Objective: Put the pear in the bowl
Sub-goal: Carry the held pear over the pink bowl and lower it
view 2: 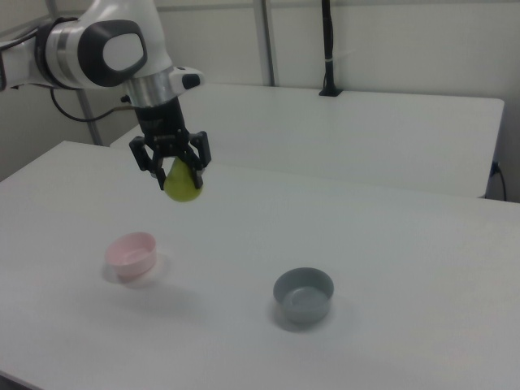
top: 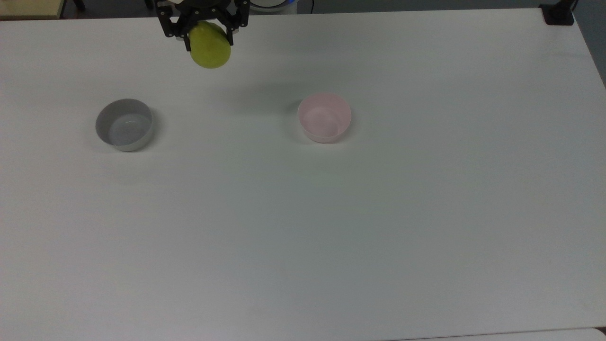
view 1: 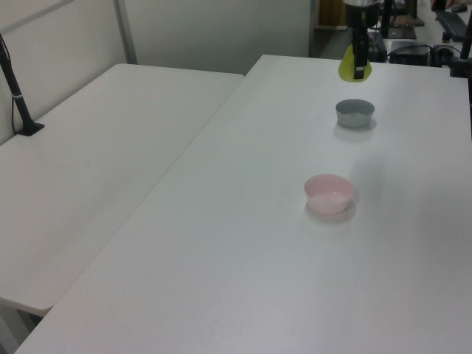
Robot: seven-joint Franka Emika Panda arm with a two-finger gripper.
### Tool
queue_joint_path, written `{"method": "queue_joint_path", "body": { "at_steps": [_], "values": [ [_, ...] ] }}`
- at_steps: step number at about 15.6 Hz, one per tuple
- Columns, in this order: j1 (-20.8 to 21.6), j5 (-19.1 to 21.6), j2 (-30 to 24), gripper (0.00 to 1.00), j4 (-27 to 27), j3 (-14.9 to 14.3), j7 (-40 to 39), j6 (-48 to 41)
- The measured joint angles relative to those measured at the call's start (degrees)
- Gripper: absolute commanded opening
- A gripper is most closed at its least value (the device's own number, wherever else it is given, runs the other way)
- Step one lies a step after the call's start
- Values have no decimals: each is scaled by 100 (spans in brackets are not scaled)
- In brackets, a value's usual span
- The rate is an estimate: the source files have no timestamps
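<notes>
1. White worktop with partition walls behind it in the right view.
2. Tool hangs high above the worktop, fingers clamped on the pear.
3. Pear is in the air, clear of the surface, near the top view's upper edge.
4. Pink bowl sits empty, well apart from the pear.
5. Grey bowl on the top view's left, also empty.

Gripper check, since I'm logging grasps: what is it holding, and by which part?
The gripper holds the pear by its wide lower body, rounded bottom hanging free above the table.
</notes>
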Motion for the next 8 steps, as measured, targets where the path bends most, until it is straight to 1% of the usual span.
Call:
{"method": "queue_joint_path", "body": {
  "at_steps": [3, 8],
  "values": [
    [401, 4, 85, 0, 1, 0, 235, 0],
    [1390, 176, 249, 1, 5, -26, 996, 0]
  ]
}}
